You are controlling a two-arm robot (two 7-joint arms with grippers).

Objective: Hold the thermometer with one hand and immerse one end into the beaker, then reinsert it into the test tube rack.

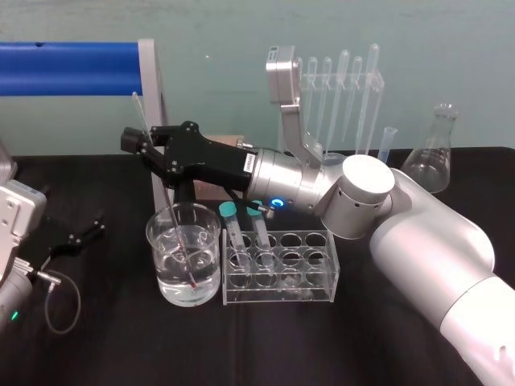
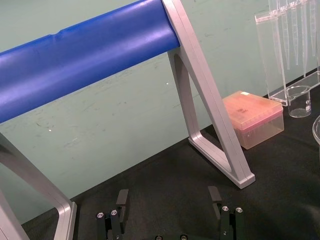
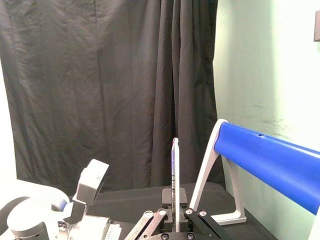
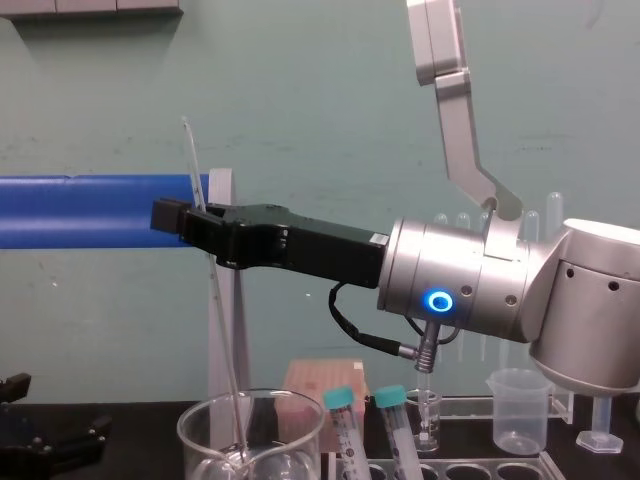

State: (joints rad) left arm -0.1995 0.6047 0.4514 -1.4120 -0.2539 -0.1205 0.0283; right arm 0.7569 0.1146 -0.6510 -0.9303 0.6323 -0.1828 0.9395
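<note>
Nearest me, the thermometer's red tip sits under the water in the beaker, which stands on the desk just left of the test tube rack, so I judge the dipping step is in hand. The rod's long axis runs near upright, leaning a little, tip down. My right end effector is clamped on its upper part, and my left end effector is held idle above the desk, fingers apart. Next I should lift along that axis until the tip clears the rim, then carry it over a free rack hole.
</note>
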